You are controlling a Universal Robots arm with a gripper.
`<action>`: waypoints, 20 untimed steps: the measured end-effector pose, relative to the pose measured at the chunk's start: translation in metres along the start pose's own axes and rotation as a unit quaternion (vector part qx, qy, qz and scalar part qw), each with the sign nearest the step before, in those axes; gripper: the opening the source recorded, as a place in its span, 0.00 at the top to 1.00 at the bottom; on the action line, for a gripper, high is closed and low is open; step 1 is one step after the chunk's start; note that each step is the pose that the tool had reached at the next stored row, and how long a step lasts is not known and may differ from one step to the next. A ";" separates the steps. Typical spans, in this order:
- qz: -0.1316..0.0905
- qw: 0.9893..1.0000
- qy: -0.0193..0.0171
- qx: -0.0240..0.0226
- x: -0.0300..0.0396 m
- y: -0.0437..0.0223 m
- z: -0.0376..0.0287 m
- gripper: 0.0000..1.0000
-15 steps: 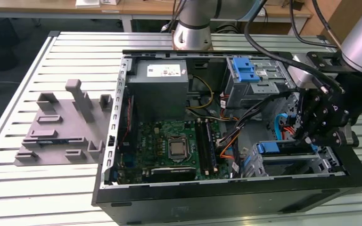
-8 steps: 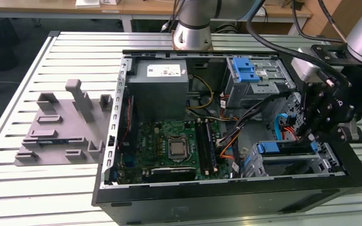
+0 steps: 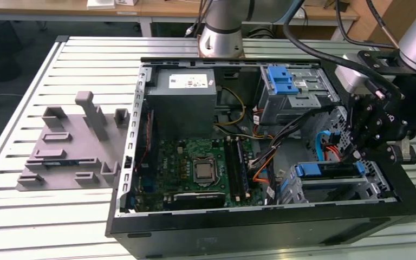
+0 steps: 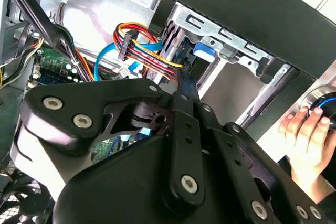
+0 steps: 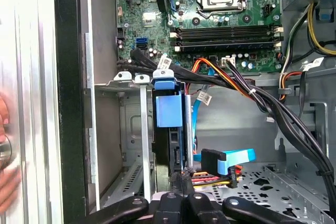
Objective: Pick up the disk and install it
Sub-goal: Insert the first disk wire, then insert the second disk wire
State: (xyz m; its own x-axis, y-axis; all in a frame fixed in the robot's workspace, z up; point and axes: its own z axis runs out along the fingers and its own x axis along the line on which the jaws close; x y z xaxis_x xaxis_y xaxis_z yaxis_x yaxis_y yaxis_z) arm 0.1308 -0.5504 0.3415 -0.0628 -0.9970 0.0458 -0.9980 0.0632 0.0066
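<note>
The tool (image 3: 372, 142) hung inside the open computer case (image 3: 266, 227); I cannot tell its grip. Just beside it, the disk (image 5: 169, 109) sat in the metal drive cage (image 5: 131, 80), blue handle outward, near the motherboard (image 3: 193, 168).

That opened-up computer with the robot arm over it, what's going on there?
A robot arm is working inside an open computer case lying on a slatted table. Its gripper hangs over the metal drive cage at the exterior view's right, right by the disk with its blue bracket, which sits in that cage. Whether the gripper grips the disk cannot be made out. A person's hand rests just outside the case. The motherboard and power supply lie untouched.
</note>
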 end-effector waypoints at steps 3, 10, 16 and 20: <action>0.000 1.000 0.000 0.000 0.0000 0.0000 0.0000 0.89; 0.000 1.000 0.000 0.000 0.0001 0.0015 0.0000 0.89; 0.000 1.000 0.000 0.000 0.0002 0.0028 0.0000 0.89; 0.000 1.000 0.000 0.000 0.0003 0.0028 -0.0017 0.89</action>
State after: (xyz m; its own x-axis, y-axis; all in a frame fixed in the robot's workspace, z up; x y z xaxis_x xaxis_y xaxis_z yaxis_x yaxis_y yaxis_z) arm 0.1280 -0.5504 0.3433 -0.0633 -0.9969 0.0457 -0.9979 0.0637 0.0066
